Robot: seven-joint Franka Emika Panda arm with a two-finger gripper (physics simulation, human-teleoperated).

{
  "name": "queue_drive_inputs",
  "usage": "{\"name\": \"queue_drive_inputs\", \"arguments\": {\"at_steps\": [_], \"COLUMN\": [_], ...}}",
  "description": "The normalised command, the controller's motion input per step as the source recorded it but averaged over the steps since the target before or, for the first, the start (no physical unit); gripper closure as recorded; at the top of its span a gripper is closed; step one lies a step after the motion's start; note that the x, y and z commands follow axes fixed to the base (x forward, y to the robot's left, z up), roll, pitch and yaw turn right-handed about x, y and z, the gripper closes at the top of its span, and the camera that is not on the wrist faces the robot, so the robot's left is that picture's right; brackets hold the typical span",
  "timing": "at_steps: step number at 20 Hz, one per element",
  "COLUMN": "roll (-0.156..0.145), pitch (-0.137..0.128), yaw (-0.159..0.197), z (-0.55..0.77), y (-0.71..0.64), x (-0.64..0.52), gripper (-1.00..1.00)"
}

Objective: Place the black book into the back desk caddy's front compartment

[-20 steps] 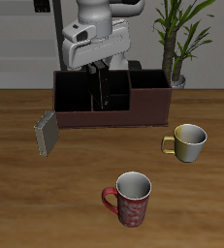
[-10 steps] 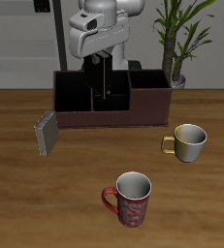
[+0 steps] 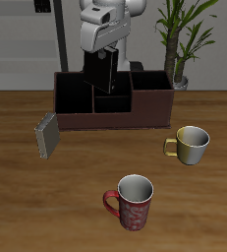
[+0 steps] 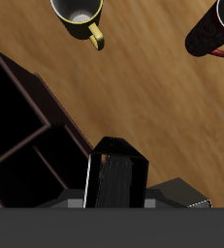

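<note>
fingers (image 3: 106, 55): clenched on black book (image 3: 106, 71) | book: upright, above the caddy (image 3: 144, 108) | grey book (image 3: 47, 135): caddy's 8 o'clock, on bench (image 3: 46, 212)

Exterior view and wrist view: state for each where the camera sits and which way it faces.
Exterior view: in front of the table and above it, facing back at the robot; shows the arm and gripper holding the black book over the back desk caddy.
Wrist view: on the gripper, looking down at the table; shows the held black book, the caddy, both mugs and the dark edge of the gripper's body.
Shared: book, caddy, cream mug, red mug.
</note>
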Motion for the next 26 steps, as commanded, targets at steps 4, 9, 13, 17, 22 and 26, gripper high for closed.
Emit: {"name": "queue_drive_inputs", "arguments": {"at_steps": [4, 9, 13, 17, 22, 26], "roll": [-0.022, -0.02, -0.02, -0.038, -0.021, -0.019], "pitch": [0.013, 0.039, -0.002, -0.017, 0.002, -0.024], "yaw": [0.122, 0.122, 0.098, 0.129, 0.029, 0.057], "z": [-0.11, -0.2, -0.03, -0.13, -0.04, 0.02], "y": [0.13, 0.09, 0.1, 0.09, 0.09, 0.04], "x": [-0.06, -0.11, -0.16, -0.17, -0.11, -0.08], "gripper": [1.0, 1.0, 1.0, 1.0, 1.0, 1.0]}}
